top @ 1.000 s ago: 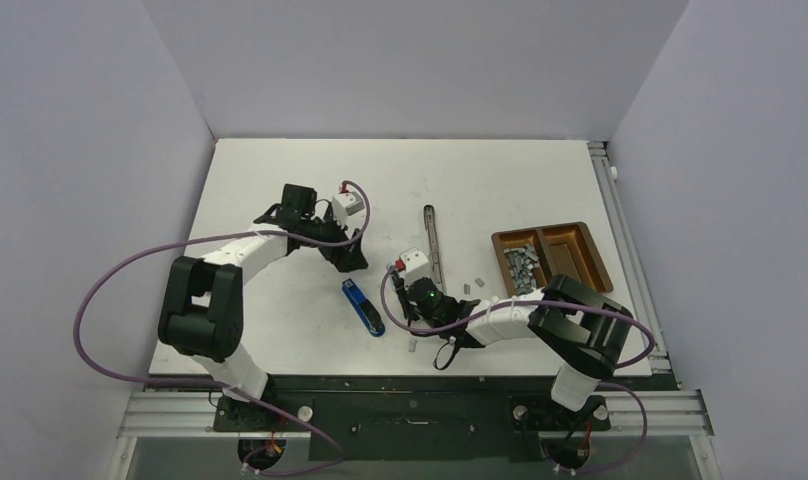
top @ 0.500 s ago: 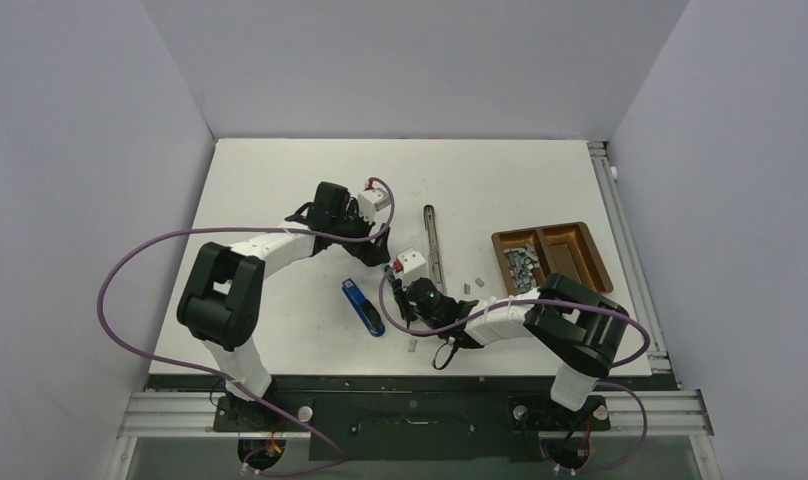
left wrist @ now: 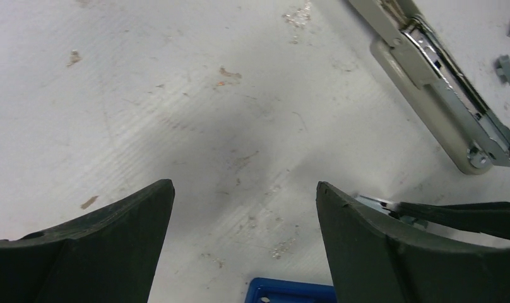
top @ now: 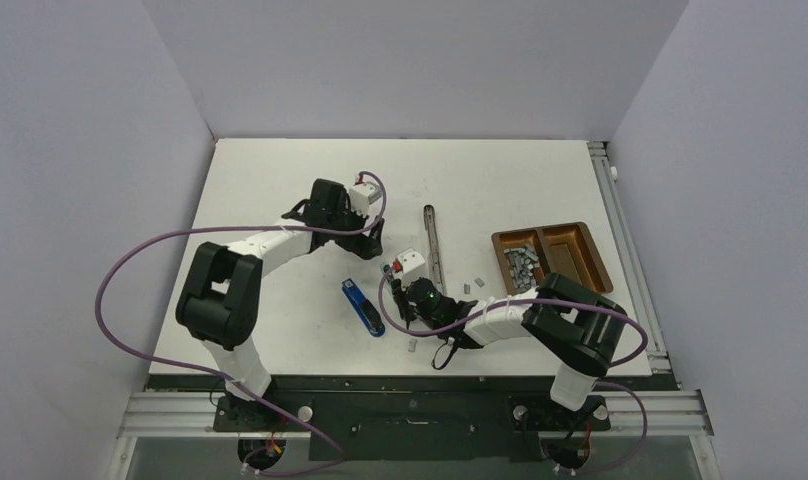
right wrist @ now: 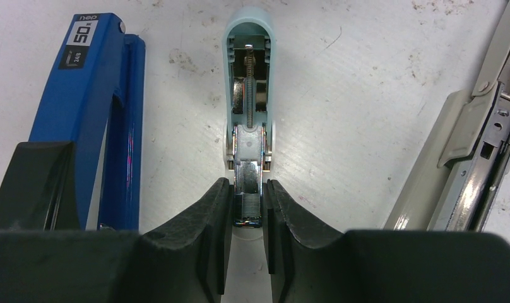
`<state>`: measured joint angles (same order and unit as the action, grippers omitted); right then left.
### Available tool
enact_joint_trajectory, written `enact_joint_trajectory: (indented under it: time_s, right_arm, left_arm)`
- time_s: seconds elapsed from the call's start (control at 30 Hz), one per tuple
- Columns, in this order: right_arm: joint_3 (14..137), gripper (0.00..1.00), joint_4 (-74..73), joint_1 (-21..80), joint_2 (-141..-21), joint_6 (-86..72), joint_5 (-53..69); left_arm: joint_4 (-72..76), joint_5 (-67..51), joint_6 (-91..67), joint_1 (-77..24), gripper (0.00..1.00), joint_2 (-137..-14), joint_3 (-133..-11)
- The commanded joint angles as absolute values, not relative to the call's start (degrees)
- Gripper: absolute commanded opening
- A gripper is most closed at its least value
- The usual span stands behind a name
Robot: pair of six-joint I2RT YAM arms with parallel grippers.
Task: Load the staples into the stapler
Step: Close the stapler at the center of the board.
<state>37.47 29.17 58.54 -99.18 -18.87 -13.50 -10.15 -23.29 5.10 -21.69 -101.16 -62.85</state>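
A blue metal stapler with a black-and-white label point(right wrist: 88, 95) lies flat just left of the right pincer point(right wrist: 247, 189), pointing the same way as the pincer. A long beige plastic stapler with its steel channel showing point(right wrist: 473, 139) lies close on that pincer's right. From the left pincer point(left wrist: 245, 196), this long stapler lies ahead and to the right, apart from it. A brown two-compartment tray point(top: 572, 255) sits well to the right of the right pincer. All rest on a scuffed white table point(top: 280, 180).

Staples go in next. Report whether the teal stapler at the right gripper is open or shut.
Open: the teal stapler shows its inside, spring rod exposed, with the right gripper shut on its metal magazine.
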Motion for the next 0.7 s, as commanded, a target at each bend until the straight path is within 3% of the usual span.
enact_joint_trajectory:
  time_s: [0.0, 0.67]
  right_arm:
    - [36.56, 0.09, 28.8, 59.83, -101.44, -20.91, -8.68]
    - [36.65, 0.09, 29.91, 60.29, -102.22, -21.39, -9.27]
  left_arm:
    - [-10.66, -14.04, 5.33, -21.42, 0.8, -100.56, -66.36]
    - [-16.92, -25.39, 13.55, -25.83, 0.82, -101.53, -65.56]
